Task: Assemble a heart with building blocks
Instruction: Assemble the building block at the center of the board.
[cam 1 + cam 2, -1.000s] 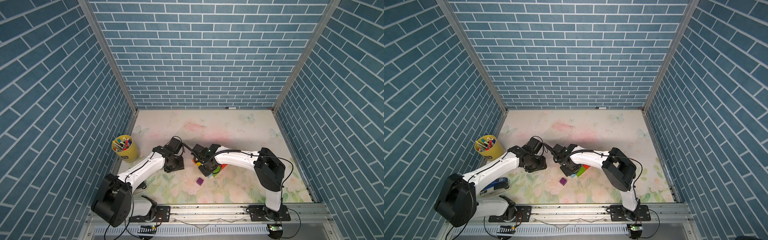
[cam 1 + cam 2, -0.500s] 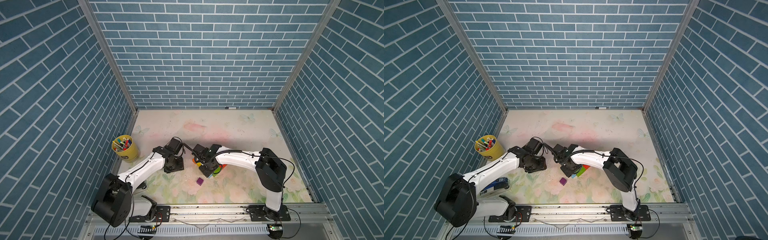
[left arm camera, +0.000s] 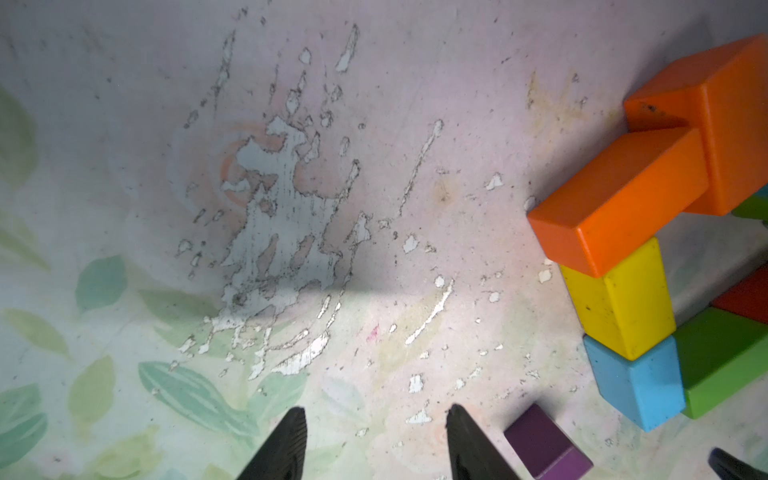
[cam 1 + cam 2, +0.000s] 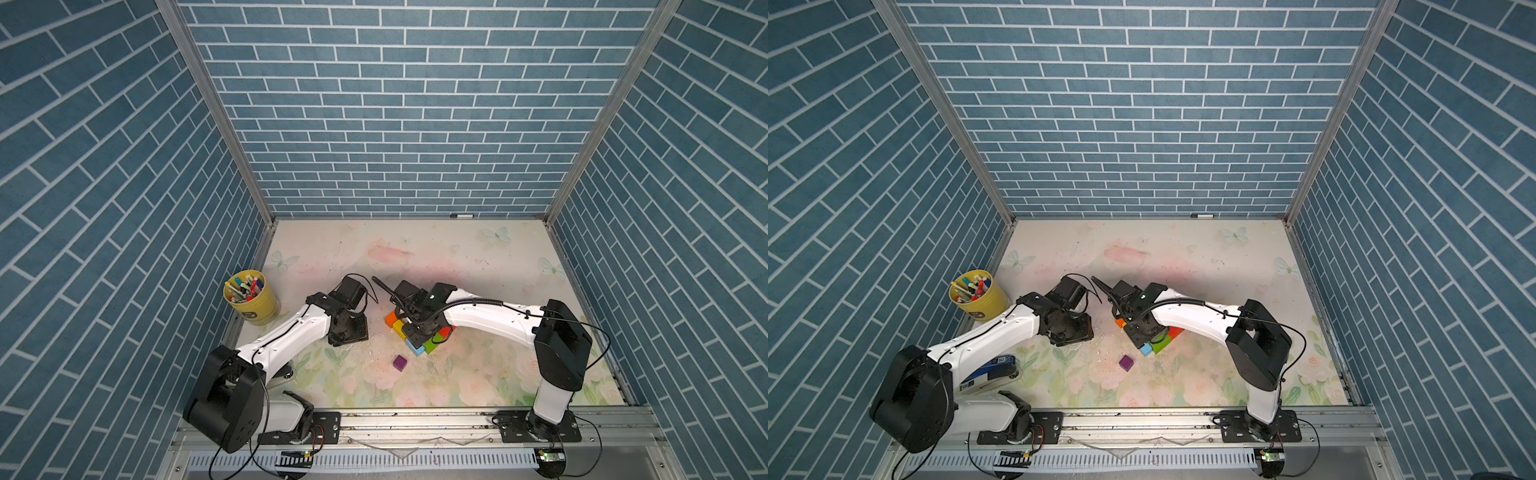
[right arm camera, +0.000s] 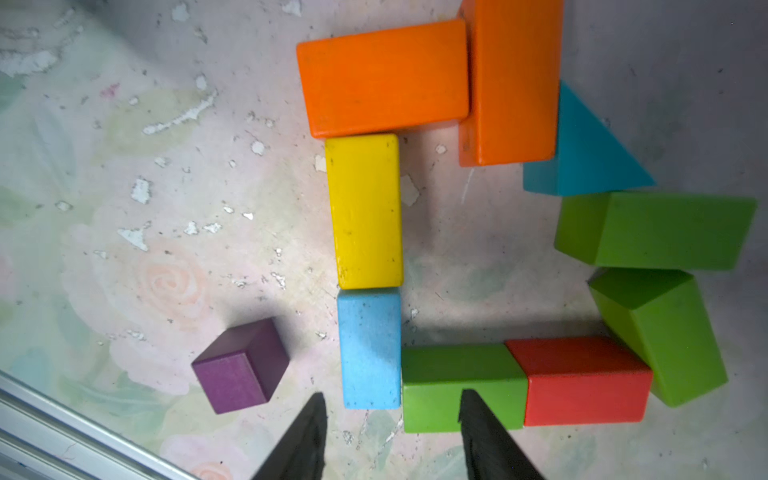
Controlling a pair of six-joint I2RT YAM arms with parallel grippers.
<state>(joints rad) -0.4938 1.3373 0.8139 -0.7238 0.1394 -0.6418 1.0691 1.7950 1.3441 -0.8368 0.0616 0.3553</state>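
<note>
My right gripper (image 5: 390, 415) hangs over one corner of the heart (image 4: 392, 321), jaws apart and clamped on nothing. The end of the blue brick (image 5: 370, 349) shows in the gap between the fingers without filling it. One finger (image 5: 482, 436) overlaps the green brick (image 5: 457, 386) that meets the blue one at a corner; I cannot tell whether it touches.

Onward from the tips, blue runs end to end into the yellow brick (image 5: 365, 212). Past that an orange brick (image 5: 382, 79) lies crosswise, with a second orange brick (image 5: 513, 83) against its end. A teal triangle (image 5: 582, 153) touches that one. Two more green bricks (image 5: 660, 228) bend round to the red brick (image 5: 582, 380), which butts the first green.

The ring is hollow. The purple cube (image 5: 241, 365) lies outside it, beyond my other finger and apart from the blue brick.

My left gripper (image 3: 376, 419) is likewise spread and empty over scuffed mat (image 3: 124, 124). The purple cube is just beside one of its fingers, and the heart is farther out that way.
</note>
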